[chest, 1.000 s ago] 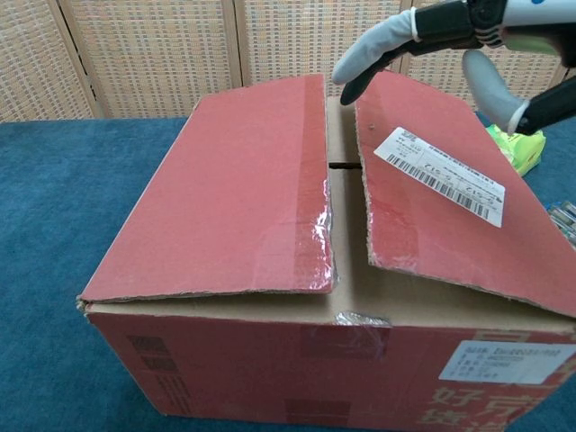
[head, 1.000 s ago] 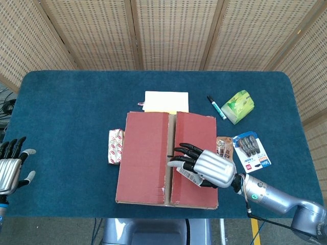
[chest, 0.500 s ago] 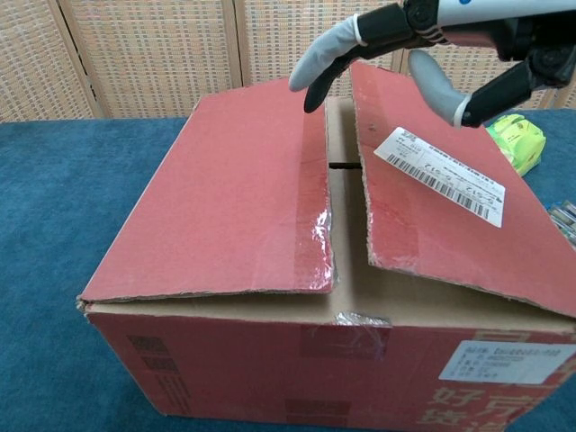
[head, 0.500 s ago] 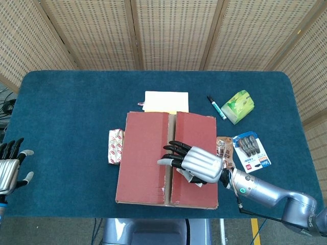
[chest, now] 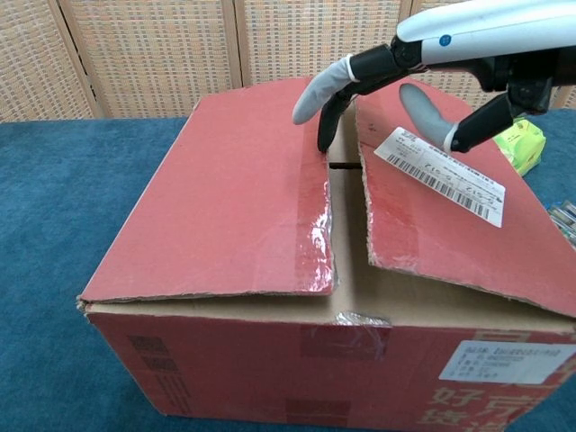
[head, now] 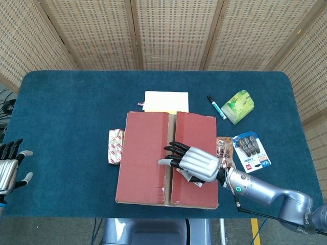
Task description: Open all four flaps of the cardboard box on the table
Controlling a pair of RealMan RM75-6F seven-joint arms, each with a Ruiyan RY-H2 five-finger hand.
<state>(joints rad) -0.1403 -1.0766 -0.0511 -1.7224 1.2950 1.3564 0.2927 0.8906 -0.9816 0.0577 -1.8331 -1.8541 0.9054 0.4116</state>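
The red cardboard box (head: 148, 158) stands mid-table with its two top flaps lowered and a narrow gap between them. In the chest view the left flap (chest: 234, 193) and the labelled right flap (chest: 441, 207) both slope slightly upward. My right hand (head: 191, 163) hovers over the seam, fingers spread, holding nothing. In the chest view its fingertips (chest: 322, 135) dip down at the gap near the left flap's inner edge. My left hand (head: 9, 171) waits open at the table's far left edge, away from the box.
A snack packet (head: 116, 146) lies against the box's left side. Behind the box lies a white pad (head: 166, 101). To the right are a marker (head: 216, 107), a green tissue pack (head: 237, 106), a blister pack (head: 252, 149) and a small wrapper (head: 224, 146).
My right hand slid left across the right flap to the seam, and its fingertips lowered toward the gap. My left hand drifted slightly further left.
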